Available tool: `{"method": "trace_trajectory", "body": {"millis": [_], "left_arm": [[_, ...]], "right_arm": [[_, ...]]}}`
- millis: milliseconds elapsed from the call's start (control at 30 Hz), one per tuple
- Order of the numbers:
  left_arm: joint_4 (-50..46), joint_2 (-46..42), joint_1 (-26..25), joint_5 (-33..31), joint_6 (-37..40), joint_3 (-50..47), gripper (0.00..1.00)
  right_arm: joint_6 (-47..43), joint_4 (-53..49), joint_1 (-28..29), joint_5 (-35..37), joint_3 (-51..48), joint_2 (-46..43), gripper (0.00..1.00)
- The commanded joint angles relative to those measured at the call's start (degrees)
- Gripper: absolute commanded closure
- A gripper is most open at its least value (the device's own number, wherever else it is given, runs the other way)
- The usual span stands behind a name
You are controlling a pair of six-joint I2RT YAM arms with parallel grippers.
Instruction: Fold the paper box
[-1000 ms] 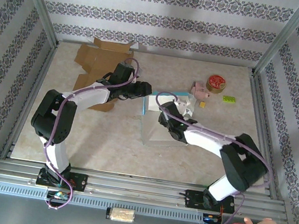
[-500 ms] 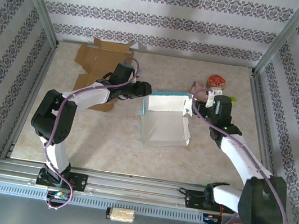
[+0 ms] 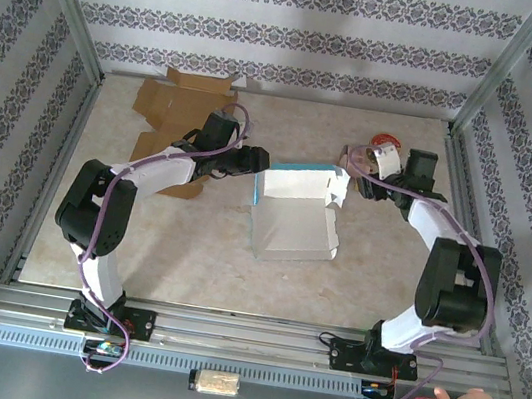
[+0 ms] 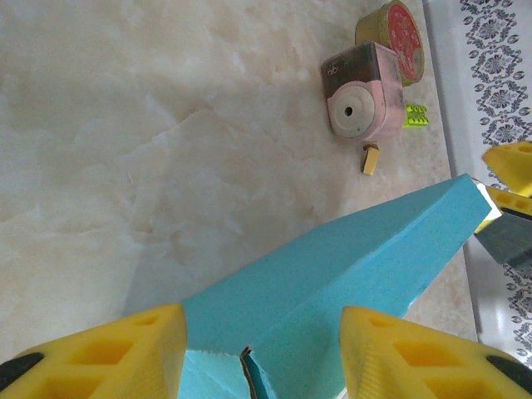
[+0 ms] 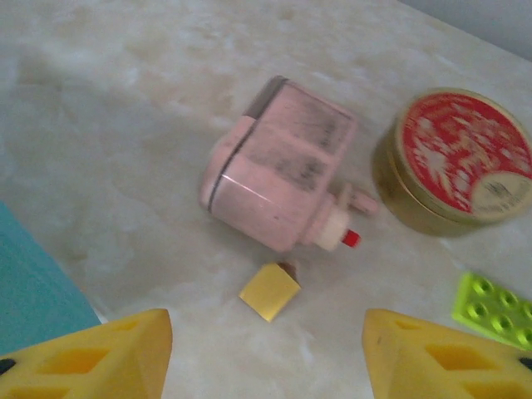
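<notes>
- your right pincer [image 5: 266,357] is released: its two yellow fingers stand wide apart with only bare counter [image 5: 125,100] between them, and it grasps nothing.
- in the top view that pincer [image 3: 349,184] sits just beside the right end of the paper box [image 3: 294,214].
- your left pincer [image 4: 262,357] straddles the box's left corner with its fingers partly apart. the teal wall [image 4: 357,266] fills the gap, and you cannot tell whether they pinch it.
- the box lies mid counter between the two pincers, white inside up, back wall raised.
- just past the right pincer lie a small yellow block [image 5: 268,291] and a pink pencil sharpener [image 5: 278,187]. a red-lidded tin [image 5: 453,158] and a green studded brick [image 5: 495,307] sit near them.
- flattened brown cardboard [image 3: 185,106] lies at the far left, behind your left arm.
</notes>
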Motion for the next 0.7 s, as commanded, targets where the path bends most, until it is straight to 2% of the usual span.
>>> {"method": "trace_trajectory", "body": {"millis": [0,100,300,667], "left_arm": [[-0.2,-0.3,-0.4,0.0,1.1,0.3,0.49],[-0.5,-0.1,-0.4,0.1,1.2,0.8,0.49],[-0.9,0.7,-0.8,0.1,1.3,2.2,0.49],[-1.0,1.2,-1.1,-0.1,1.3,2.7,0.49]], "right_arm": [[-9.4,-3.4,1.5,-6.7,2.4,2.5,0.41],[-15.2,-4.6,2.2,-9.5,2.1,3.0,0.42],[-17.0,-7.0,2.4,-14.6,3.3,4.0,0.43],[-27.0,-21.9,4.8,-18.9,8.3,5.6,0.42]]}}
